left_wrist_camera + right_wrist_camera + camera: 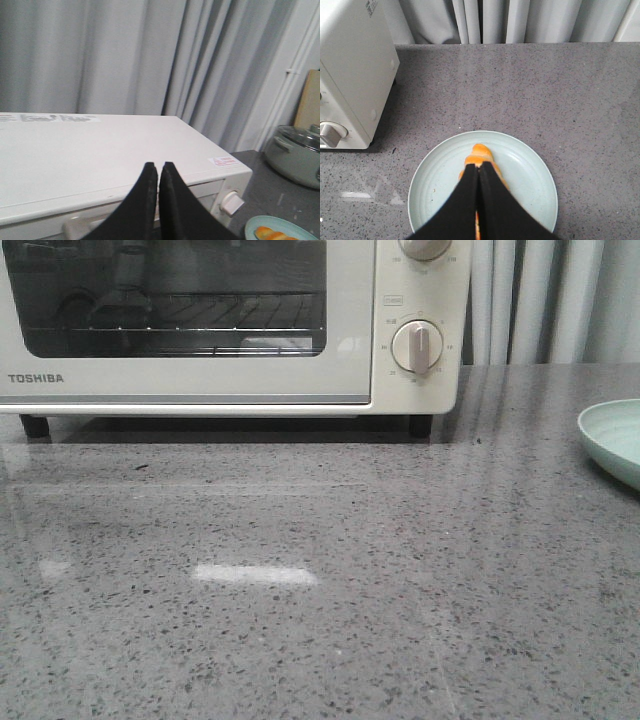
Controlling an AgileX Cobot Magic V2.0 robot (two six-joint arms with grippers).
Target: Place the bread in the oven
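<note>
The bread (481, 152), a glossy orange-brown roll, lies on a pale green plate (525, 160). My right gripper (479, 168) hovers directly over it, shut, fingers pressed together with nothing between them, and hides most of the roll. The cream-white oven (200, 385) stands at the back left with its glass door closed. My left gripper (158, 165) is shut and empty above the front edge of the oven's flat top (100, 145). In the left wrist view the bread (272, 233) shows on the plate (260, 225) beside the oven. Neither gripper appears in the front view.
The plate's rim (612, 440) shows at the right edge of the grey speckled counter (320, 580). A grey lidded pot (295, 155) and a wooden board (309, 97) stand behind the plate. Curtains (520, 20) hang along the back.
</note>
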